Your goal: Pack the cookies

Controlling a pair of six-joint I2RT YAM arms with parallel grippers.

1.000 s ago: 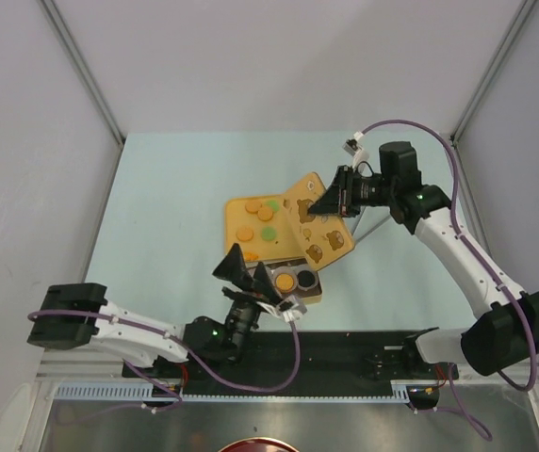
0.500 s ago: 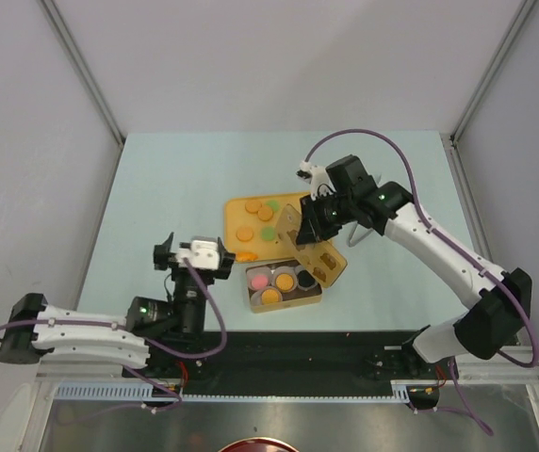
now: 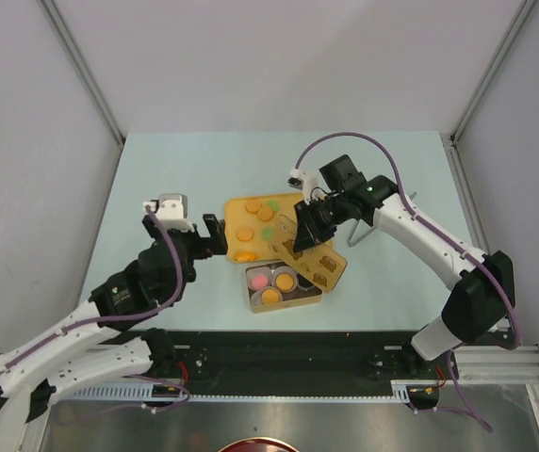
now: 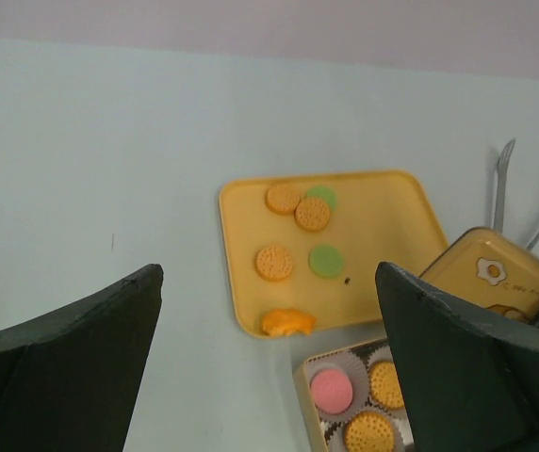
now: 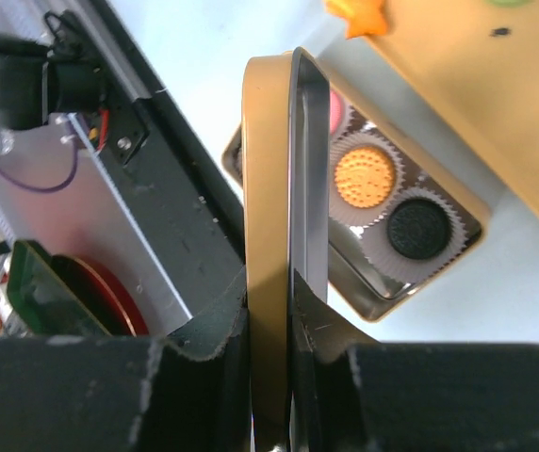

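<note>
Cookies (image 4: 274,263) on yellow tray (image 4: 383,221), right end effector (image 5: 274,330) pinching lid (image 5: 268,169) over box (image 5: 436,266), left end effector (image 4: 269,271) spread

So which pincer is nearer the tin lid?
Right. The right pincer is shut on the edge of the lid. The left pincer is open beside the yellow tray, at its left edge, apart from the lid.

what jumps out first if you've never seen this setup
The right gripper holds a golden tin lid tilted up at the right side of the open tin, where pink, orange and black cookies sit in paper cups. Just beyond it, a yellow tray holds loose orange and green cookies, with the left gripper open near its left edge.
</note>
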